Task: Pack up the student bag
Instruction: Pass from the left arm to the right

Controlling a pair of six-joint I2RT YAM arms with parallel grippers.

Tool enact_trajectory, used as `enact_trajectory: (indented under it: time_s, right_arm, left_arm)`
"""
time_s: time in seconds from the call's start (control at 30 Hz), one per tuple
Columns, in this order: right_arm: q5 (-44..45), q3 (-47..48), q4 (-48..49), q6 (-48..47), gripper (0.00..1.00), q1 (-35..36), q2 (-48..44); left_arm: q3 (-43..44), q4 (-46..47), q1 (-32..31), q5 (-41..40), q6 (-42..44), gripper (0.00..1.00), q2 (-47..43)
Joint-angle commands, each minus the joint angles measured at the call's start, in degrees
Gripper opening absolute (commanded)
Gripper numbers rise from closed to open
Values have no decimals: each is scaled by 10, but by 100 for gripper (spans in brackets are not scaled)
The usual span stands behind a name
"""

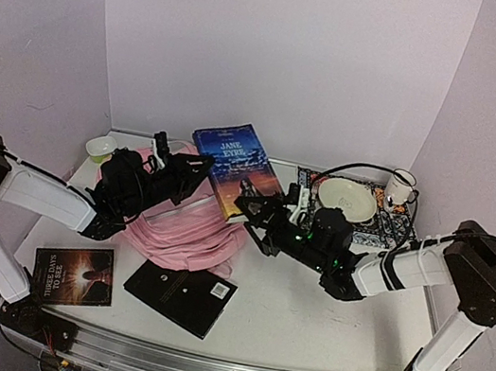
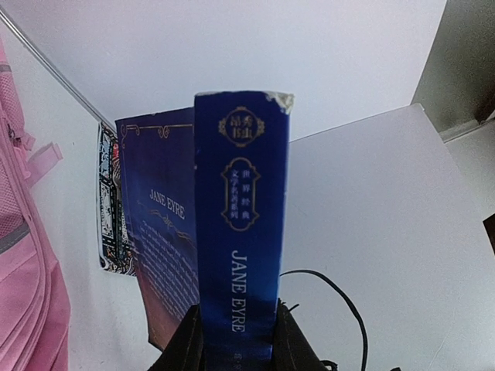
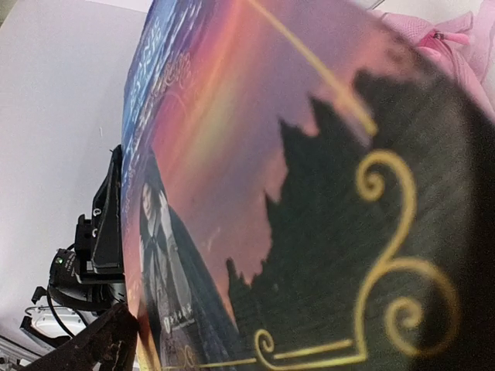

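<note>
The pink student bag (image 1: 184, 230) lies flat at centre-left of the table; it also shows in the left wrist view (image 2: 23, 263) and at the top right of the right wrist view (image 3: 458, 37). A blue Jane Eyre book (image 1: 235, 166) is held tilted above the bag's far edge. My left gripper (image 1: 195, 169) (image 2: 238, 340) is shut on the book's spine (image 2: 241, 216). My right gripper (image 1: 258, 212) is at the book's near right corner. The book cover (image 3: 309, 193) fills its view; one finger (image 3: 108, 340) shows beside the book's edge and the other is hidden.
A black notebook (image 1: 181, 295) and a dark paperback (image 1: 74, 272) lie near the front. A green cup (image 1: 101, 148) stands at the back left. A plate (image 1: 347, 198) sits on a patterned placemat (image 1: 375, 229), with a white mug (image 1: 402, 186) behind.
</note>
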Motion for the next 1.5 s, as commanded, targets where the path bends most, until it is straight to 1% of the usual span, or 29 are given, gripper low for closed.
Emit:
enact_trajectory:
  time_s: [0.0,0.1,0.3,0.57,0.77,0.87,0.93,1.0,1.03,1.1,1.3,1.4,1.47]
  right_arm:
    - [32,-7,268,-19,95,-12,-35]
    - [35,-12,275,-24,91,-16,-41]
    - [29,-11,285,-36,81,-20,-51]
    - [25,-10,285,-53,70,-22,-68]
    - [21,-9,285,-60,60,-22,-70]
    - [24,-10,285,-61,57,-22,-74]
    - [23,-9,285,-62,53,-22,-75]
    - [22,-7,285,-62,51,-22,-77]
    - [21,-6,285,-62,49,-22,-78]
    - [16,-2,285,-62,42,-22,-78]
    - [2,8,285,-57,32,-22,-75]
    - [-4,10,285,-58,21,-23,-75]
    - [-9,11,285,-57,13,-23,-74]
  left_arm:
    - [-5,122,-5,-1,-28,0,-54]
    - [-19,122,-10,-24,-30,0,-59]
    - [-47,122,-17,-33,-46,0,-60]
    - [-70,121,-34,-41,-60,0,-48]
    - [-78,122,-55,-50,-67,0,-37]
    - [-84,122,-63,-58,-71,0,-33]
    - [-85,122,-67,-59,-72,0,-31]
    - [-87,122,-71,-59,-72,0,-29]
    - [-88,122,-74,-60,-73,0,-27]
    - [-91,122,-78,-59,-79,0,-21]
    - [-105,123,-87,-53,-106,0,3]
    - [-115,124,-88,-53,-116,0,13]
    - [-128,124,-88,-59,-119,3,17]
